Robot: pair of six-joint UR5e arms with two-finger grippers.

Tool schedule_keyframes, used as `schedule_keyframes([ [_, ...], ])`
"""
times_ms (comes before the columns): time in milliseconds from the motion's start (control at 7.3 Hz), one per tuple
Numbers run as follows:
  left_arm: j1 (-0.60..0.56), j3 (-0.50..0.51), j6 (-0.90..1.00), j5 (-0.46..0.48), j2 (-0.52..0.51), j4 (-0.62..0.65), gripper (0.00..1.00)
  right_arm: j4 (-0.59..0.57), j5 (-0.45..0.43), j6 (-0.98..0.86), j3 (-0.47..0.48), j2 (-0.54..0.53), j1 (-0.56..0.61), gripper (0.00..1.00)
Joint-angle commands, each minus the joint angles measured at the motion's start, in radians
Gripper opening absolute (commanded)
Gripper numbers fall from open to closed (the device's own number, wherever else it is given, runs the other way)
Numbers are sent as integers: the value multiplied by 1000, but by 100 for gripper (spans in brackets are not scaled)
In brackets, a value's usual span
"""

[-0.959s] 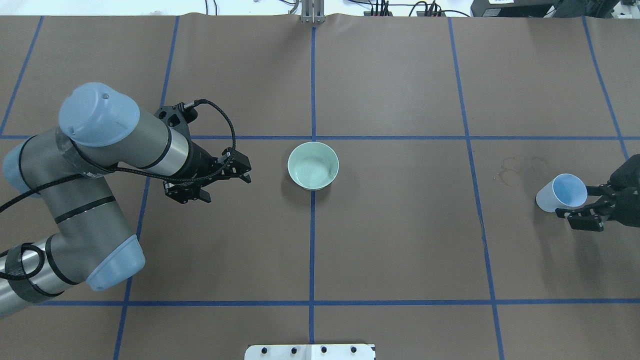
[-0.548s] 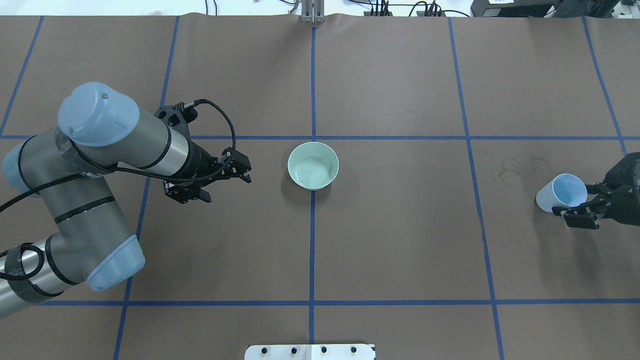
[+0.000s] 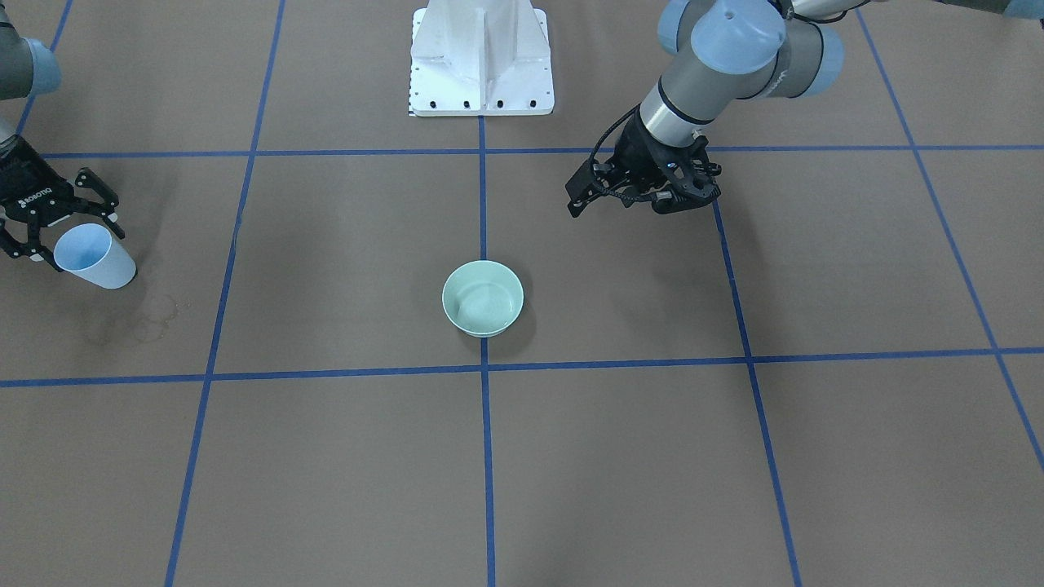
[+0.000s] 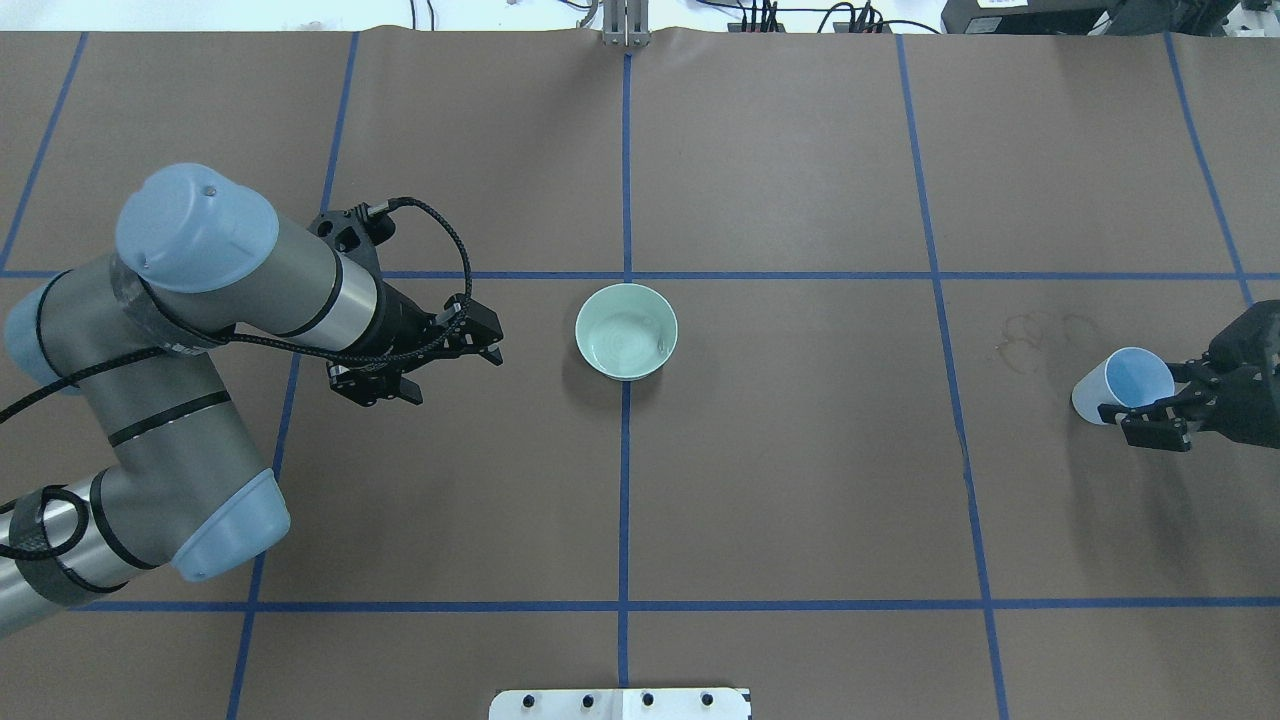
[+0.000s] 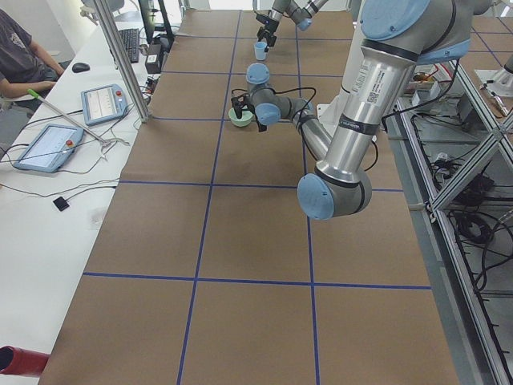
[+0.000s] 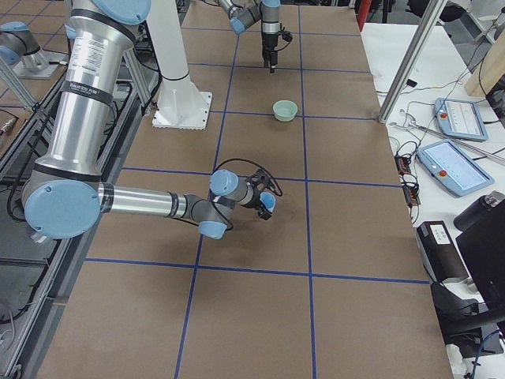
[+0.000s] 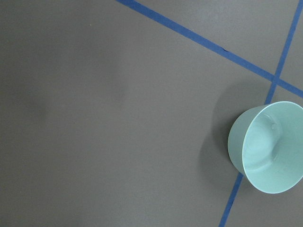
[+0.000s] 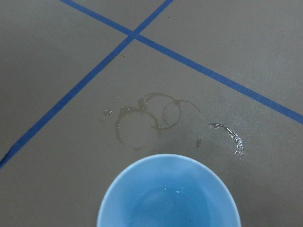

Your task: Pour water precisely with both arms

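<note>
Two jaws of the right gripper point(image 4: 1146, 393) flank the blue cup point(image 4: 1126, 383)

The near right arm point(image 6: 142, 201) stretches toward 3 o'clock, the right gripper point(image 6: 265, 197) at a blue cup point(image 6: 269, 207). From it, a pale green bowl point(image 6: 285, 110) stands at 12 o'clock, the left gripper point(image 6: 271, 63) pointing down beyond.

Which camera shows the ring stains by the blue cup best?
The right wrist view: the ring stains lie sharp mid-frame, beyond the blue cup. Overhead and front views show faint marks only; side views, nothing.
</note>
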Motion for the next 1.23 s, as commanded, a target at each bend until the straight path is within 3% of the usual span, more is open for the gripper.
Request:
schedule_keyframes([
  [0, -3, 0, -1, 0, 0, 0, 100, 71, -12, 17, -43, 3, -9, 95],
  [822, -3, -2, -1, 0, 0, 2, 100, 90, -57, 17, -51, 14, -23, 95],
  [1096, -3, -2, -1, 0, 0, 2, 100, 96, -55, 17, -51, 15, -24, 89],
])
